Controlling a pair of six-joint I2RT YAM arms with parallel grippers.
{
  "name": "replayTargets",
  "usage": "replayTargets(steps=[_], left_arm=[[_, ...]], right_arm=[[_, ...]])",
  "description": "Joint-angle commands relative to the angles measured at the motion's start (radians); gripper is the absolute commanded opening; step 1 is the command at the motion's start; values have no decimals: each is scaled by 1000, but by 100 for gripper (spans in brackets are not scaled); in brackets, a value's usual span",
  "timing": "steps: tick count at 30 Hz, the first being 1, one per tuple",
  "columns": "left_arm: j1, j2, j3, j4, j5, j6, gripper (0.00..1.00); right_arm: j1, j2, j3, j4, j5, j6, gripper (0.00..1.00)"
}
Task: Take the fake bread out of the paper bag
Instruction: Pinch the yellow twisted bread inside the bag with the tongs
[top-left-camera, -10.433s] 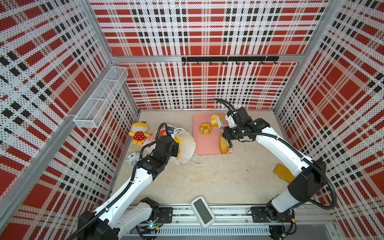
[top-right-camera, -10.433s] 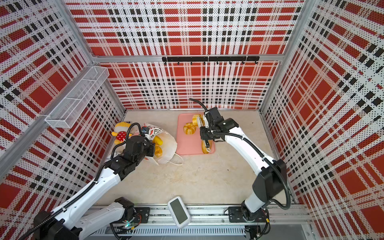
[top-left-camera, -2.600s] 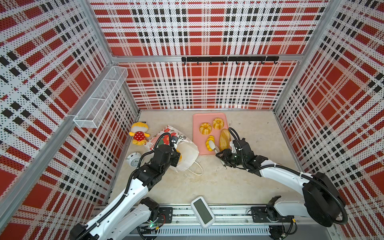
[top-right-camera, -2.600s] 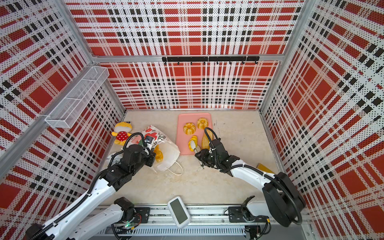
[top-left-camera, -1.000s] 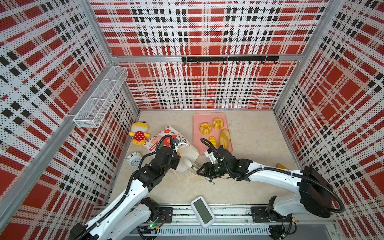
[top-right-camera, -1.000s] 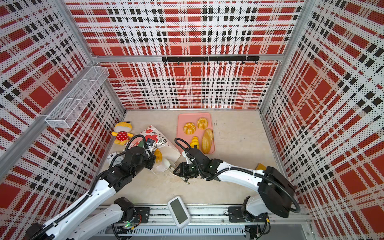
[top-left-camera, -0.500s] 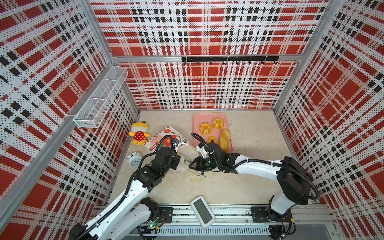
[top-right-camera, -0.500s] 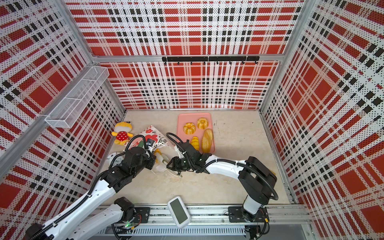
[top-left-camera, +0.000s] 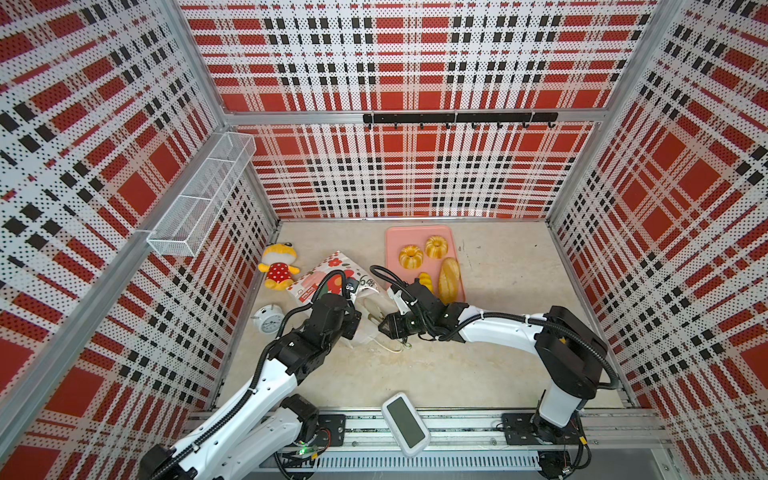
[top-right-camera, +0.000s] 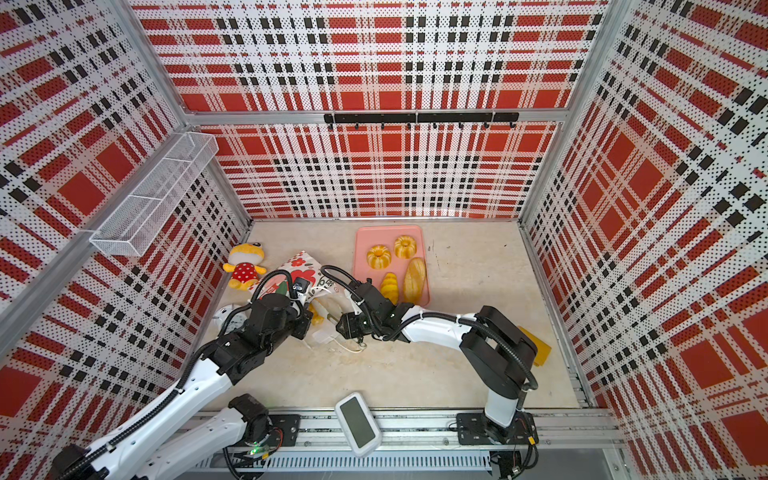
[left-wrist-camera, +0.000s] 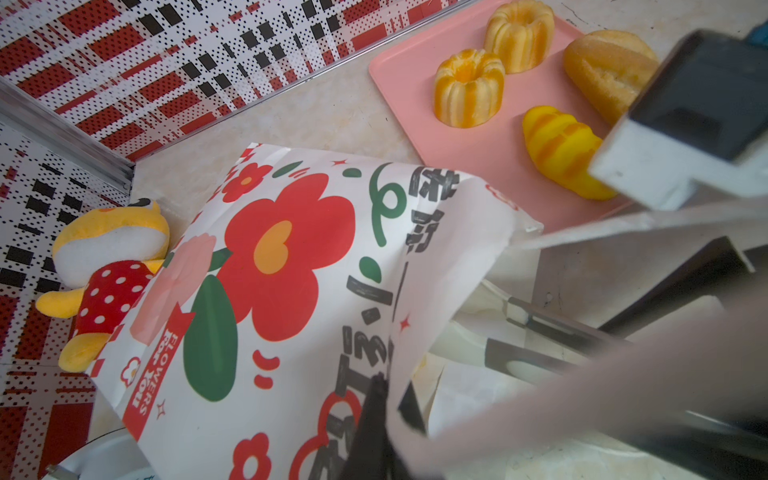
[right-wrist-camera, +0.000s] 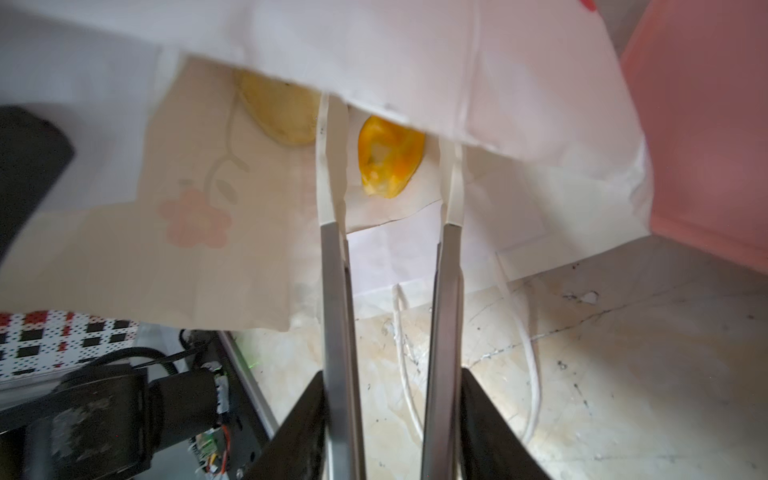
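The paper bag (top-left-camera: 332, 274) (top-right-camera: 297, 266) lies on its side, floral face up, its mouth toward the right arm. My left gripper (top-left-camera: 356, 318) (left-wrist-camera: 388, 386) is shut on the upper rim of the bag's mouth and holds it raised. My right gripper (top-left-camera: 374, 312) (right-wrist-camera: 388, 137) is open, and its long fingers (right-wrist-camera: 451, 187) reach into the mouth. Inside lie an orange fake bread (right-wrist-camera: 390, 162) just ahead between the tips and a paler one (right-wrist-camera: 278, 112) deeper in. Two ring cakes (top-left-camera: 410, 256), a long loaf (top-left-camera: 449, 278) and a croissant (top-left-camera: 424, 281) sit on the pink tray (top-left-camera: 399, 237).
A yellow plush toy (top-left-camera: 276, 270) lies behind the bag by the left wall. A white alarm clock (top-left-camera: 268, 323) stands beside my left arm. The bag's cord handle (top-left-camera: 390, 347) trails on the floor. A white device (top-left-camera: 405, 419) rests at the front rail, and a yellow block (top-right-camera: 536, 347) at the right.
My right gripper has moved left from the tray side, pushed its fingers into the bag's mouth and opened a little wider. The left gripper has kept its hold on the rim.
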Motion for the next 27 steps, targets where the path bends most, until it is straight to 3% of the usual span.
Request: replayTargets(steps=[1,5,13,23,27], left_arm=[[-6,3,-6,-9,-18,-10,0],[-6,9,-8,-9,-19,-8,0],[-6,12,-6,-9,-18,-8,0],[-6,3,-6,-11,-16,-9,0],[-6,2,-6,-13,-15,-8,0]], right_arm=[[8,28,38,55,37,-43,49],[26,52,48,42,79,-25,50],[55,90,46,121,21,26,51],[56,150,122,53,-2,25,51],[59,167,137,42,-11,30,42]])
